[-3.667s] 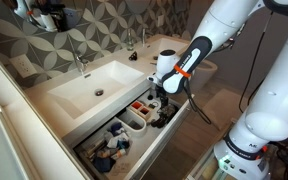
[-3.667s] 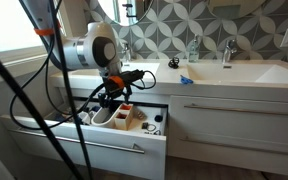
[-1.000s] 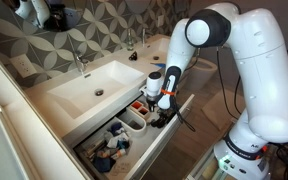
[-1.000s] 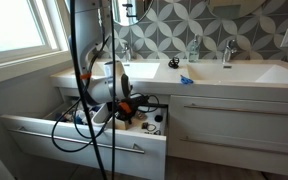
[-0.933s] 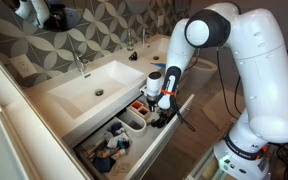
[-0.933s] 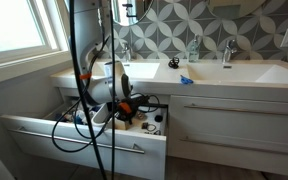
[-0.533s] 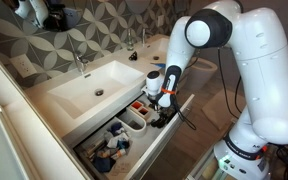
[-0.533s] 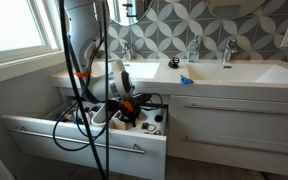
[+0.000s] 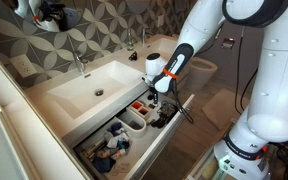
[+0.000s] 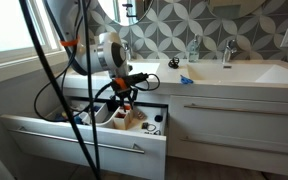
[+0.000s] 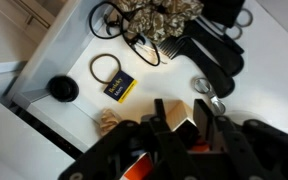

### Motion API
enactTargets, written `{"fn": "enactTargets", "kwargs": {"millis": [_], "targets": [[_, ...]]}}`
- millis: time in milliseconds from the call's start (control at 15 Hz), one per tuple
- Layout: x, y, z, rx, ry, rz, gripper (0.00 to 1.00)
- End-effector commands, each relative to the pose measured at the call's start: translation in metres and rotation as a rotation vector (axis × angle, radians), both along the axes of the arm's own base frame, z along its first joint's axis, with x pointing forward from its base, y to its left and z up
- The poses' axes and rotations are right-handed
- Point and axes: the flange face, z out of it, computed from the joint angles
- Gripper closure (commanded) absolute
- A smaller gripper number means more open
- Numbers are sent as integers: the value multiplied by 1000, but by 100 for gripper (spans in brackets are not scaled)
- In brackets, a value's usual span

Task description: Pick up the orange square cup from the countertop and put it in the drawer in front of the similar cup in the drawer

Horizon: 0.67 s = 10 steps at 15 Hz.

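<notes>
Only the wrist view shows us the orange square cup (image 11: 179, 120) between the dark fingers (image 11: 206, 122) of the gripper (image 11: 181, 108), and we cannot tell if they squeeze it or just stand beside it. In both exterior views we see the gripper over the open drawer (image 10: 134, 140) under the front edge of the white countertop (image 10: 214, 82), with grey patterned tiles (image 10: 184, 25) behind.

Wrist view, bearings taken from the gripper (image 11: 181, 130): a patterned scrunchie (image 11: 149, 22) blocks 12 o'clock and a black brush (image 11: 216, 55) blocks 1 o'clock. A flat packet (image 11: 119, 88), hair ring (image 11: 94, 70) and black disc (image 11: 64, 90) lie toward 10 o'clock. Beyond the ring, the drawer's wall blocks the way.
</notes>
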Motion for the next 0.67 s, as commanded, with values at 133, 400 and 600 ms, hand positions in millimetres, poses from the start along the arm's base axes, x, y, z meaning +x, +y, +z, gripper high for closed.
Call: {"fn": "enactTargets", "kwargs": {"millis": [133,400,600], "targets": [[-26,4,80,132,41,-163,18],[-36,-4,126,143,-6,-260,0],[-44,-13,153,132,-31,-255,0]]}}
